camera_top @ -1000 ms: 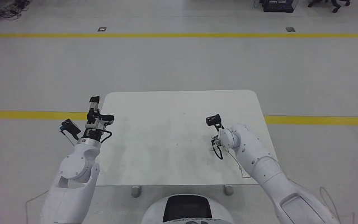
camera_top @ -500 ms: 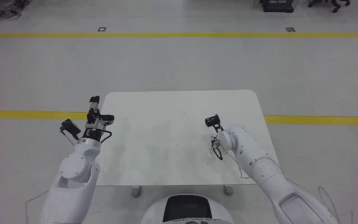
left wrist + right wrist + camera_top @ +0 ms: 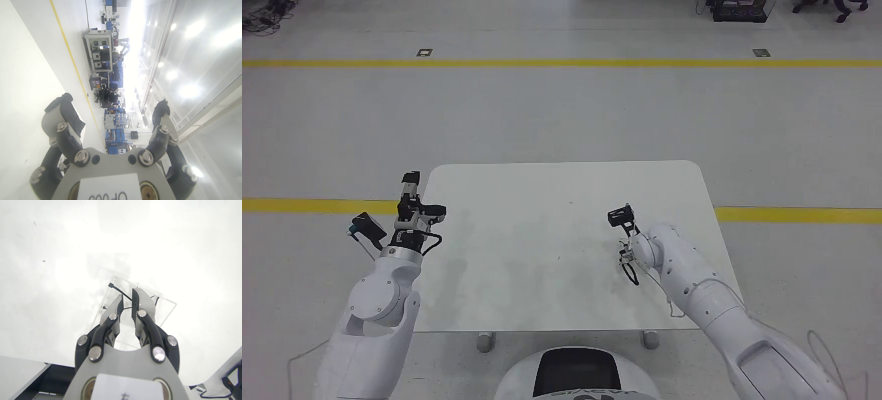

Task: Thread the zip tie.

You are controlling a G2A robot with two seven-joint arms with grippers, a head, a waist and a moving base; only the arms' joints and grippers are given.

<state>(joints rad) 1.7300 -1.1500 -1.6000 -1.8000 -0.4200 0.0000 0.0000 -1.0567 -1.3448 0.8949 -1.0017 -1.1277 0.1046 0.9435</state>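
The zip tie (image 3: 117, 289) is a thin black strap and it lies on a clear plate (image 3: 164, 307), which rests flat on the white table (image 3: 562, 200). Its small square head (image 3: 110, 285) points away from the right gripper (image 3: 127, 294), and the strap runs slanted from the head into the gap between the two fingers. The jaws of this gripper stand only a little apart, one on each side of the strap, and as far as I can see they do not press on it yet. I judge the tie to be very light and flexible. It will bend and spring when it is lifted, and its smooth plastic can slip or twist between the ribbed pads. Because it lies almost flat on the hard and slippery plate, the fingertips must come very low to catch it, and the plate itself may slide if it is pushed. A good place to hold seems to be the strap a short way behind the head, so that the head stays free for the threading. Some other thin black lines near the fingers are too fine to identify. The left gripper (image 3: 113, 100) is wide open and holds nothing; it is raised at the left edge of the table, well apart from the tie
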